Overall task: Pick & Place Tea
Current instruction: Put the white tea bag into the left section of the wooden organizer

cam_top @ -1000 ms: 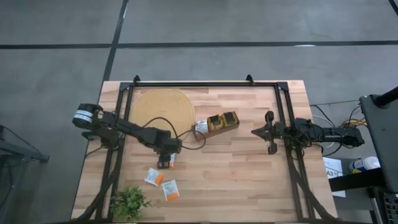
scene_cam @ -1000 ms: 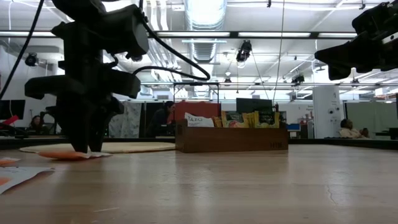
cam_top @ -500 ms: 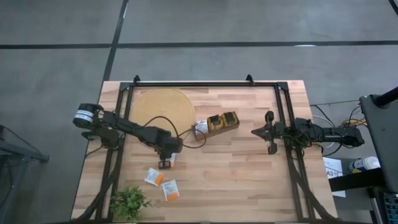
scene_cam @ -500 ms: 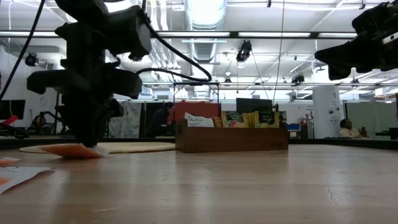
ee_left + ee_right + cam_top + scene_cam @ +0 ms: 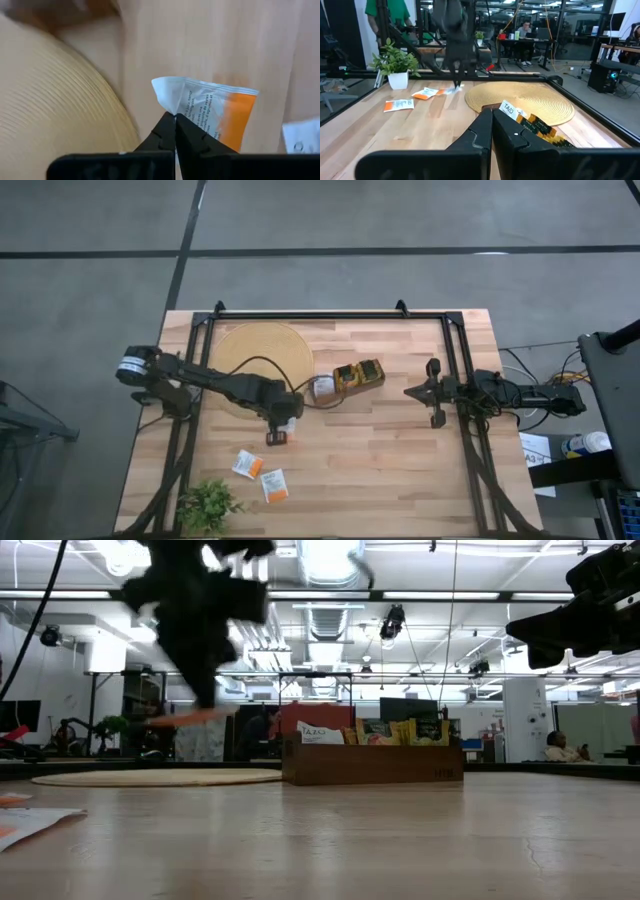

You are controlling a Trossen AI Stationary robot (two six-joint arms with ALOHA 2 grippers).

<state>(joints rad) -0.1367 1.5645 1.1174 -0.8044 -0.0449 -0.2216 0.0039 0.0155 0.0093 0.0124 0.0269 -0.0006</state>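
Note:
My left gripper (image 5: 278, 434) hangs above the table's middle left, just right of the round woven mat (image 5: 262, 355), shut on one white-and-orange tea sachet (image 5: 210, 114). In the low view that sachet (image 5: 190, 717) is well above the tabletop. Two more tea sachets (image 5: 247, 465) (image 5: 273, 485) lie flat on the wood near the front left. The wooden tray (image 5: 352, 377) holding several sachets stands at the table's middle. My right gripper (image 5: 432, 393) waits shut, above the right side of the table. My left gripper pinches the sachet's white end (image 5: 171, 106) between its two fingertips. The fingers come from above, pointing down. The sachet is lifted clear of the table and sticks out to one side of the fingers, roughly level.
A small potted plant (image 5: 208, 505) stands at the front left corner. A black frame (image 5: 330, 313) runs along the far edge and both sides of the table. Bare wood lies between the tray and the front edge. People sit in the room behind.
My left gripper has shut on the sachet that lay on the table beside the mat. It has then risen and gone a little toward the tray, lifting the sachet clear of the wood.

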